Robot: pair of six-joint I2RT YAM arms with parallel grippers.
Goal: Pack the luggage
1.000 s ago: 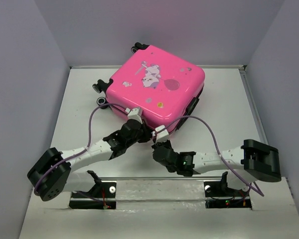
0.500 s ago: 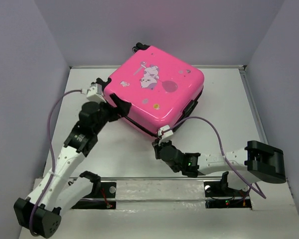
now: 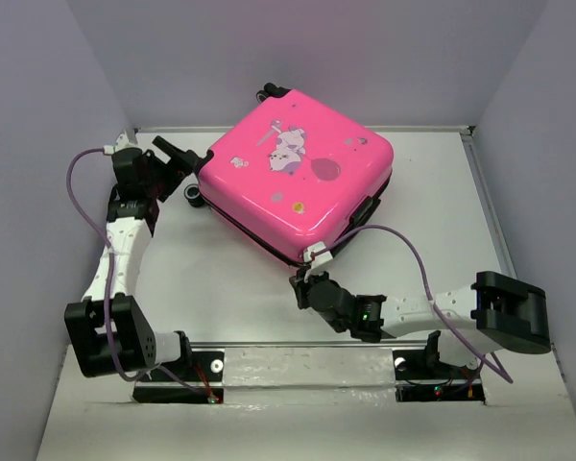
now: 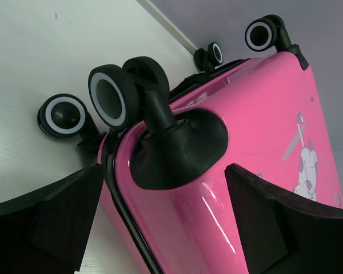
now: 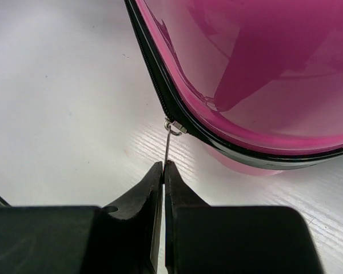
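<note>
Right wrist view shows you the right gripper (image 5: pixel 163 165) clenched, its two black fingers (image 5: pixel 140 191) pressed together on the lower end of a thin metal zipper pull (image 5: pixel 167 142). The pull hangs from the black zipper trim (image 5: pixel 158 85) that runs round the rim of the luggage (image 5: pixel 263 57). Beneath it you have the white table (image 5: pixel 63 103).

From the left wrist camera, your left gripper (image 4: pixel 166 177) is spread wide and holds nothing. One finger (image 4: pixel 63 211) sits at each side of a corner of the luggage (image 4: pixel 263 125), just short of the black wheel (image 4: pixel 111 97) and its housing. Whether either finger touches the shell cannot be told.

On the top external view, the luggage (image 3: pixel 298 182) lies flat and shut at the far middle of the table (image 3: pixel 221 279), turned diagonally, cartoon print up. The left gripper (image 3: pixel 173 152) is at its far-left wheeled corner. The right gripper (image 3: pixel 302 285) is at its near corner, where the pull sits.
</note>
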